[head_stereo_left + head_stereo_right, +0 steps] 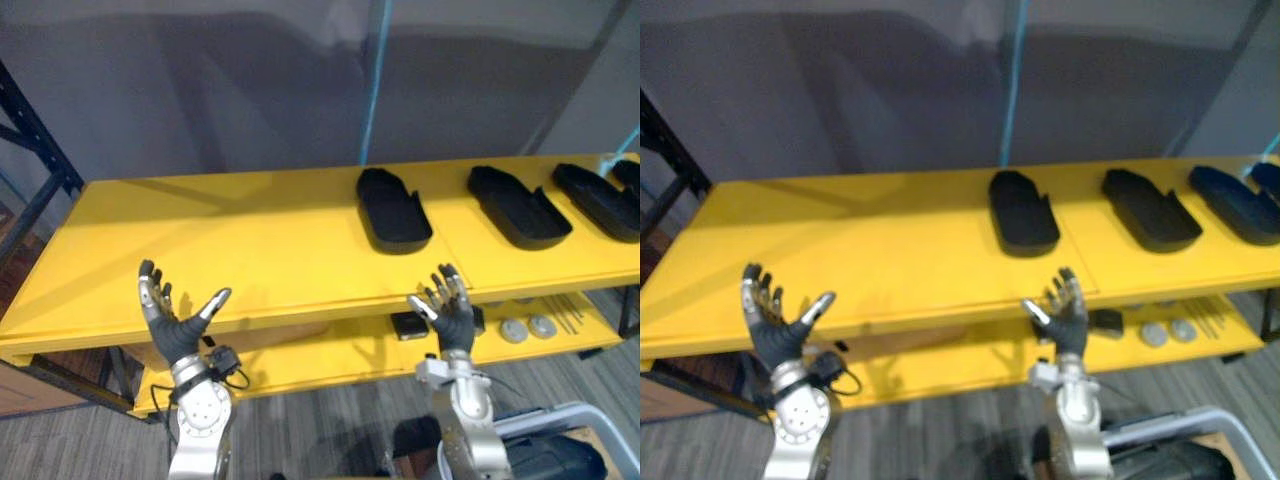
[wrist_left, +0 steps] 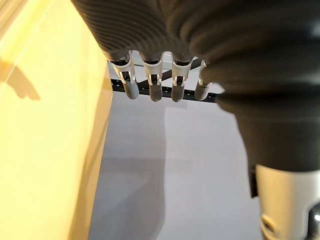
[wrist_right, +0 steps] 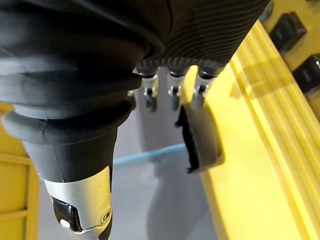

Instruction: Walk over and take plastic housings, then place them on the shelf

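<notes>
Black plastic housings (image 1: 394, 208), lying flat, spaced along yellow shelf (image 1: 220, 240)

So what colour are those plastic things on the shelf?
The plastic housings are black, best seen in the left eye view.

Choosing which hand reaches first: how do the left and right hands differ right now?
The left hand faces a bare stretch of the yellow shelf; the right hand is just in front of the leftmost housing. The left hand's thumb is splayed wide; the right hand's thumb sits closer to its fingers. Both hands are open and empty, with fingers raised at the shelf's front edge.
</notes>
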